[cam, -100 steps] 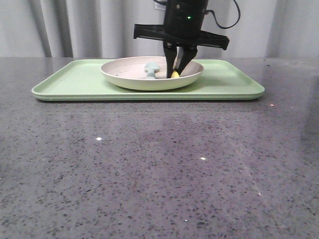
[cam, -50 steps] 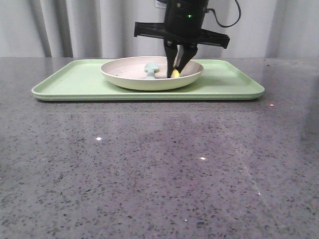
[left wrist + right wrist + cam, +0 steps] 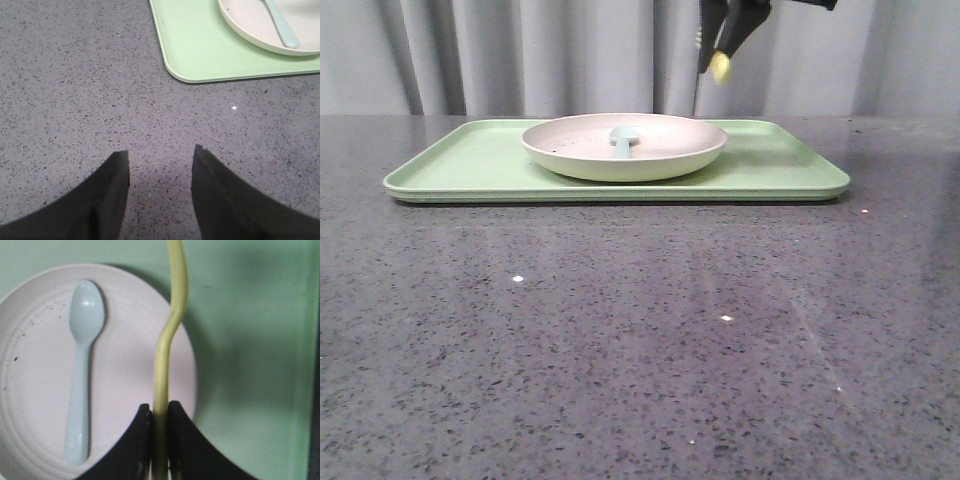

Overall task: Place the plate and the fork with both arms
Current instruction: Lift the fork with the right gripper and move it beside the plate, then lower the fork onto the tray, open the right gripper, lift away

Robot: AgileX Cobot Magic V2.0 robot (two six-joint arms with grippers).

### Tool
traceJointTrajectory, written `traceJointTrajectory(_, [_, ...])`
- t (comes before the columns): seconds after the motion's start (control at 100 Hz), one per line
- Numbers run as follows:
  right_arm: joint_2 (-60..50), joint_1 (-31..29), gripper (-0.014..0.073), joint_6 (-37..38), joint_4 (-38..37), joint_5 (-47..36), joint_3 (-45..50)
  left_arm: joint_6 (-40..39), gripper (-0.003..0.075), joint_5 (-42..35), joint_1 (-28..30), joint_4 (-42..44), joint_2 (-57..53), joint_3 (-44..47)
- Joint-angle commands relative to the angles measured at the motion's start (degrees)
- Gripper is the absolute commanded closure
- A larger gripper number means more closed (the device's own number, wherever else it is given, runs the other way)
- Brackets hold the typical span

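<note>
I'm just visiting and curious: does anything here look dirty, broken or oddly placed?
Mostly tidy. The plate has small dark specks on its pinkish inner face, like crumbs or dirt. A pale blue spoon lies in it. The right gripper holds the fork in the air above the green tray; nothing looks spilled or broken.

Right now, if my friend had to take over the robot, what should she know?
Right end effector: shut on the fork, holding it in the air above the plate.
Left end effector: open and holding nothing, over the bare table near a corner of the green tray.
The plate sits on the tray, with a blue spoon lying in it.
Done: fork is out of the plate.
Left: set the fork down, and move the plate, which nothing is gripping yet.
</note>
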Motion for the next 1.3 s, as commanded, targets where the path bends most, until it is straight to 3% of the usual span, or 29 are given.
traceJointTrajectory(0.0, [-4.4, -2.0, 0.0599, -1.5, -1.0, 2.2, -1.7, -0.3, 0.042, -3.6, 0.2, -0.5, -0.2, -1.5])
traceJointTrajectory(0.13, [-4.4, -4.1, 0.0599, -3.1, -1.0, 6.0, -1.6, -0.3, 0.042, -3.6, 0.2, -0.5, -0.2, -1.5])
traceJointTrajectory(1.29, [3.7, -4.4, 0.0596, -5.6, -0.2, 6.0, -1.4, -0.3, 0.042, -3.6, 0.2, -0.1, -0.2, -1.5])
